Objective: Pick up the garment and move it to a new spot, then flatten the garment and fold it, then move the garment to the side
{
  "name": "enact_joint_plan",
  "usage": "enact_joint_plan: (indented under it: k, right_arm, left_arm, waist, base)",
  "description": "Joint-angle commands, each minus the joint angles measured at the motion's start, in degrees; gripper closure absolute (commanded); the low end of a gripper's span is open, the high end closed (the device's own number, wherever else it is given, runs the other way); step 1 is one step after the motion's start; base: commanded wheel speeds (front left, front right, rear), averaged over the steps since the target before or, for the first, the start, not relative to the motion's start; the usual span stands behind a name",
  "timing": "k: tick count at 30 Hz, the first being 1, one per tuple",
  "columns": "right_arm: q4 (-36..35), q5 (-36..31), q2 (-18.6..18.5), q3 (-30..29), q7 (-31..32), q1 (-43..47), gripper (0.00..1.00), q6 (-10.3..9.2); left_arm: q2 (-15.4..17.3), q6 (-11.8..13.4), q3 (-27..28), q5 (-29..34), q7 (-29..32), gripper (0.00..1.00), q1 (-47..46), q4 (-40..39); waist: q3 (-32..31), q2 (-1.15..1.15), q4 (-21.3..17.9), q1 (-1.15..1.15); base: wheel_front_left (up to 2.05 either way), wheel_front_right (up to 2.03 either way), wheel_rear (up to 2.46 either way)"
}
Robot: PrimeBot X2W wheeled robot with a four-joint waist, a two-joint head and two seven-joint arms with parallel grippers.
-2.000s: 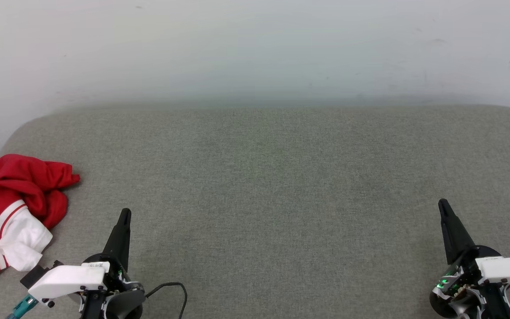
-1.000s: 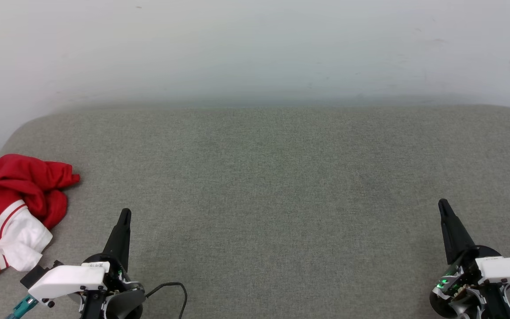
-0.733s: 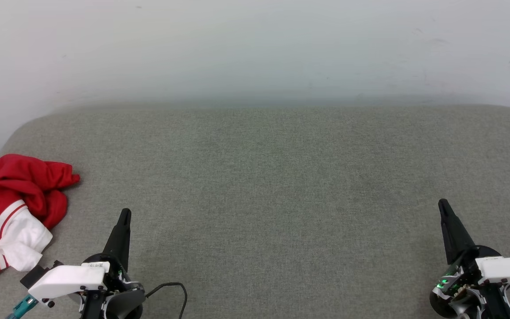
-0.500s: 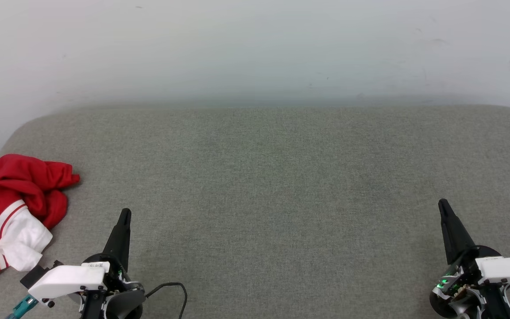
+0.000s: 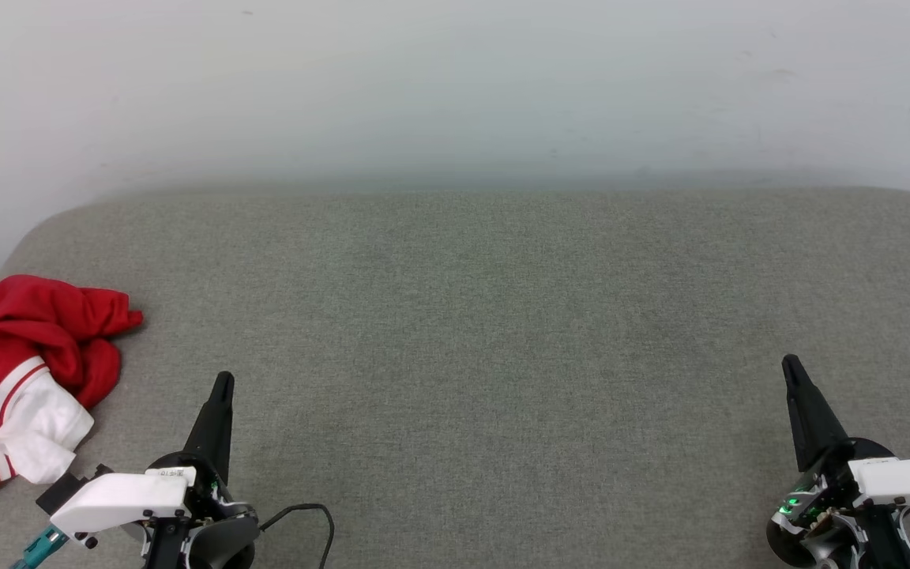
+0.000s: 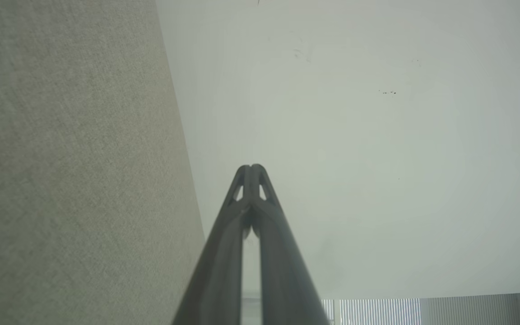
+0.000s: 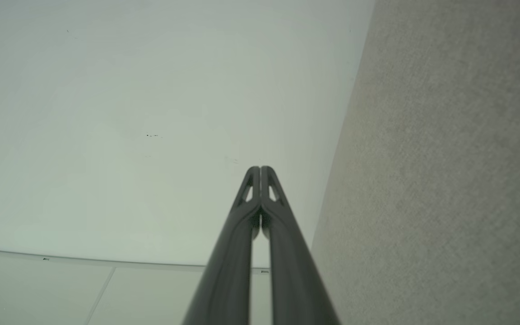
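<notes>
Garment (image 5: 24, 379) crumpled at left edge of grey counter (image 5: 455, 316), untouched. Left claw (image 5: 223, 379) near it, right claw (image 5: 788, 362) well apart at right; both pinched fully closed, holding nothing. Judged: nothing done yet; pickup, flattening, folding, moving aside all remain.

Grey-green cushion top (image 5: 502, 332): coarse woven cloth, matt. Crumpled red-and-white garment (image 5: 24, 371) looks soft knit. My left gripper (image 6: 251, 169): smooth matt dark plastic.

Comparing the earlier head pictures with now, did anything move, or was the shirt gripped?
Nothing visibly changed. The red-and-white T-shirt lies crumpled at the left edge of the grey cushion, untouched; the left gripper and right gripper stay shut, holding nothing.
</notes>
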Motion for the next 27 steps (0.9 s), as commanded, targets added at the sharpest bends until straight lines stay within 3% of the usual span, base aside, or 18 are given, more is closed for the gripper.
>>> enact_joint_plan:
  k: [1,27]
  right_arm:
    - [0.06,0.23,0.24,0.02,0.03,-0.64,1.00,-0.04]
    - [0.06,0.23,0.24,0.02,0.04,-0.64,1.00,-0.04]
  left_arm:
    - [-0.12,-0.17,0.21,0.13,0.26,1.00,-0.36,-0.01]
    - [-0.12,-0.17,0.19,0.11,0.24,1.00,-0.35,-0.01]
  waist:
    - [0.00,0.00,0.00,0.00]
    - [0.00,0.00,0.00,0.00]
  base:
    - [0.00,0.00,0.00]
    - [0.00,0.00,0.00]
